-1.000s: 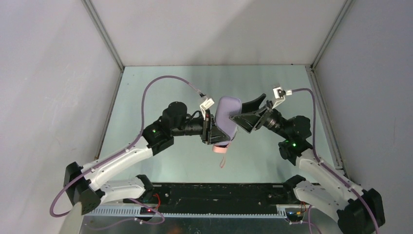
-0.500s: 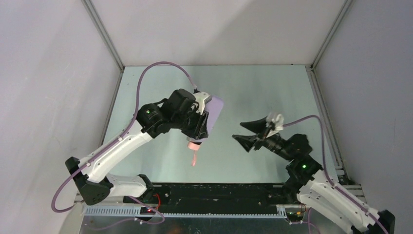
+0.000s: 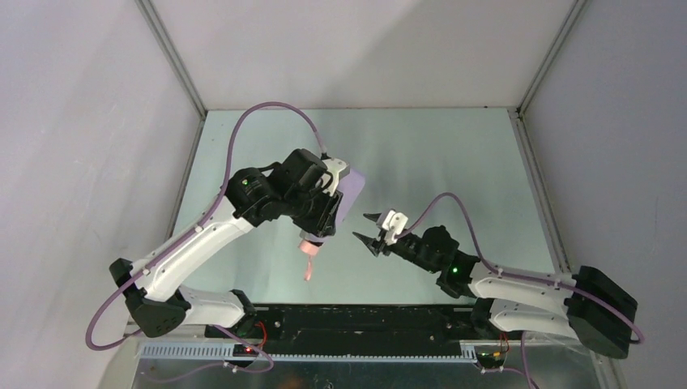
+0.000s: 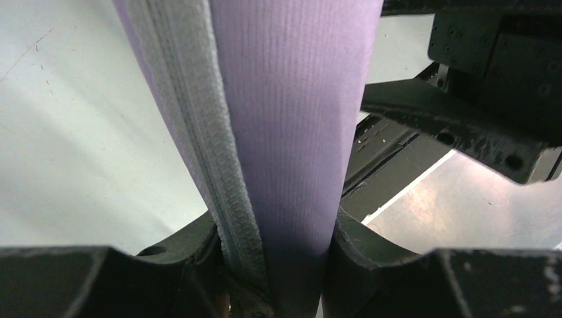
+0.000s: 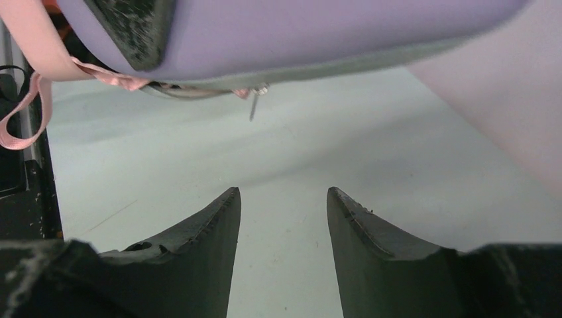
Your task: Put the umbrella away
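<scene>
My left gripper is shut on a pale lilac zipped case and holds it tilted above the table. The umbrella is almost wholly hidden in the case; only its pink handle and strap hang from the lower end. In the left wrist view the case and its grey zipper fill the gap between my fingers. My right gripper is open and empty, well above the table, right of the handle. In the right wrist view the case and strap hang above my open gripper.
The pale green table is enclosed by white walls on three sides. A black rail with both arm bases runs along the near edge. Purple cables loop over both arms.
My right gripper has left the case, drawn back and dropped toward the table's middle. My left gripper has carried the case to the left, with the handle and strap swinging below it.
</scene>
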`<act>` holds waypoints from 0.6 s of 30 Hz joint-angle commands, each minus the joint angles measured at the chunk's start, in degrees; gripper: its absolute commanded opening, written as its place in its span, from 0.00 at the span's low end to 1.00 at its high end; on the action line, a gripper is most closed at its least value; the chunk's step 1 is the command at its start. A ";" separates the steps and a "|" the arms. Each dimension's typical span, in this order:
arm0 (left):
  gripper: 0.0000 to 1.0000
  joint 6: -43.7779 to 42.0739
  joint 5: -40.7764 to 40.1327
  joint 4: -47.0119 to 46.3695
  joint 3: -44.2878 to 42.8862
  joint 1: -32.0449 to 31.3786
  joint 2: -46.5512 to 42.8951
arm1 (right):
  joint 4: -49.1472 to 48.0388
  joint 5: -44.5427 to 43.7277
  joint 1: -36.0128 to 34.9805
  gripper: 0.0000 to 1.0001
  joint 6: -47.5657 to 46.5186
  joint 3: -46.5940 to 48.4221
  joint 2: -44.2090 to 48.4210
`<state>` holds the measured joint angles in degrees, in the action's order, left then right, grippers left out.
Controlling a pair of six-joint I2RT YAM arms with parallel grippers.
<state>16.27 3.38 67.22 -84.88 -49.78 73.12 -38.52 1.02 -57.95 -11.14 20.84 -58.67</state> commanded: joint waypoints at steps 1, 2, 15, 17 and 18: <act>0.19 -2.06 1.23 -1.73 -3.91 -0.15 -1.22 | -10.17 -3.84 -3.13 0.54 -6.02 4.84 -4.54; 0.19 -2.11 1.29 -1.87 -3.99 -0.15 -1.27 | -10.30 -4.05 -3.48 0.54 -6.45 5.51 -5.19; 0.19 -2.14 3.22 -2.99 -3.35 -0.18 -1.44 | -11.11 -4.90 -5.40 0.40 -7.43 9.63 -10.29; 0.19 -2.31 3.18 -2.85 -3.17 -0.15 -1.53 | -10.66 -4.35 -5.46 0.24 -7.31 10.14 -10.61; 0.19 -2.43 3.07 -2.78 -3.09 -0.19 -1.61 | -9.79 -3.89 -5.56 0.10 -7.60 10.29 -10.63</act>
<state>15.38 4.93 67.31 -84.93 -49.76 73.12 -46.35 -2.52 -63.02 -17.85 27.92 -68.82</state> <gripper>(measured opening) 0.442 0.275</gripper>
